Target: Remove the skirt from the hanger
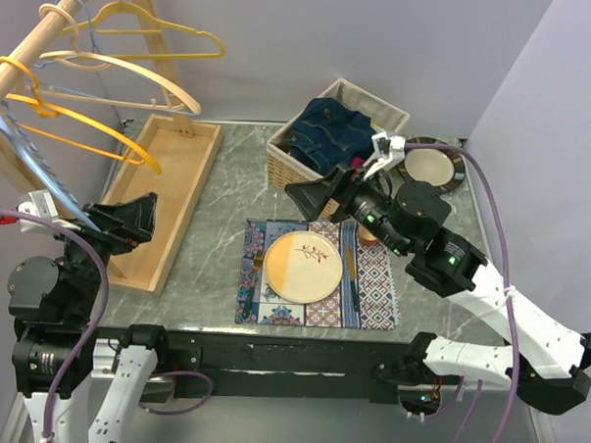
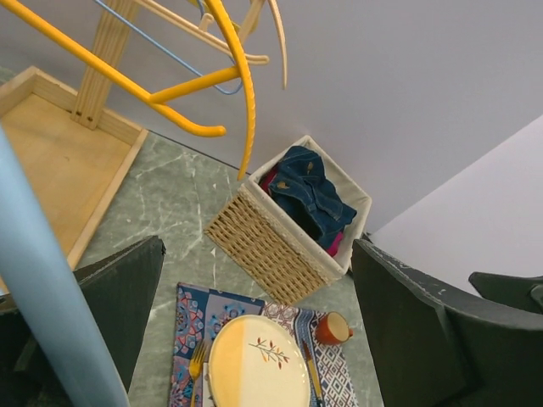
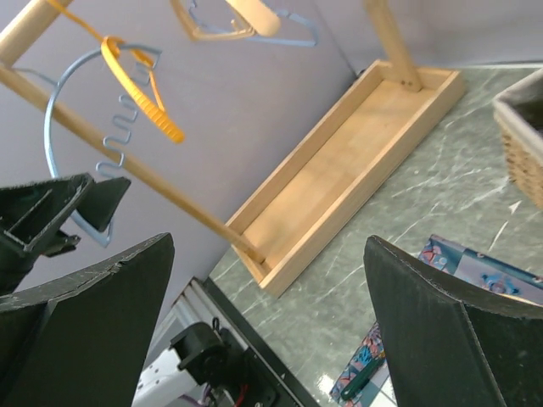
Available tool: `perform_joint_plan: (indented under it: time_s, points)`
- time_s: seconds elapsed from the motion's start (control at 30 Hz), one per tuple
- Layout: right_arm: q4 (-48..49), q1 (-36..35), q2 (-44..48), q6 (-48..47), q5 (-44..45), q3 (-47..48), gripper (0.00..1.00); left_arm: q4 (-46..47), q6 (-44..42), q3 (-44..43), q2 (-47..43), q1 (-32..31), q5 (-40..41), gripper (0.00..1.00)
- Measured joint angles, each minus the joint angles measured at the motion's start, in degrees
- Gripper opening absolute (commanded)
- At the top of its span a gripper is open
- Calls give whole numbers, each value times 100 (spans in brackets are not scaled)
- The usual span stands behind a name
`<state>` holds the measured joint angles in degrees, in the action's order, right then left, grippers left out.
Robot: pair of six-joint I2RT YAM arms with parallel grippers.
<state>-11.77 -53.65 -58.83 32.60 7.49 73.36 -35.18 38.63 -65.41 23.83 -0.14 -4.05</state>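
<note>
A dark denim garment [image 1: 331,135] lies crumpled in the wicker basket [image 1: 283,164] at the back; it also shows in the left wrist view [image 2: 310,197]. The hangers on the wooden rail carry nothing: yellow, wooden and light blue ones [image 1: 29,156]. My left gripper [image 1: 129,219] is open and empty beside the rack's near end, with a blue hanger's bar [image 2: 38,288] close to its left finger. My right gripper [image 1: 321,195] is open and empty above the table's middle, in front of the basket.
The rack's wooden base tray [image 1: 164,191] runs along the left. A patterned placemat [image 1: 376,294] holds a yellow plate [image 1: 303,266], a fork and a knife, with an orange cup [image 2: 333,327] beside it. A dark-rimmed dish [image 1: 430,166] sits at the back right.
</note>
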Motion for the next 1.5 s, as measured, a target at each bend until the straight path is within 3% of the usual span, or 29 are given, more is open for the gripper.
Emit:
perform_joint_plan:
  time_s: [0.53, 0.83, 1.13, 1.5]
  points:
    - [-249, -2, 48, -55, 157, -68, 100, -824, 79, -1926, 957, -11, 413, 97]
    - [-234, -2, 68, -50, 131, -151, 100, -1252, 146, -2055, 855, -11, 492, 96]
    - [-243, -11, 66, -44, 55, -247, 100, -1248, -57, -2046, 662, -9, -116, 93]
    - [-122, -11, -17, -28, -140, -328, 100, -1333, -918, -1930, 826, -11, -1294, 98]
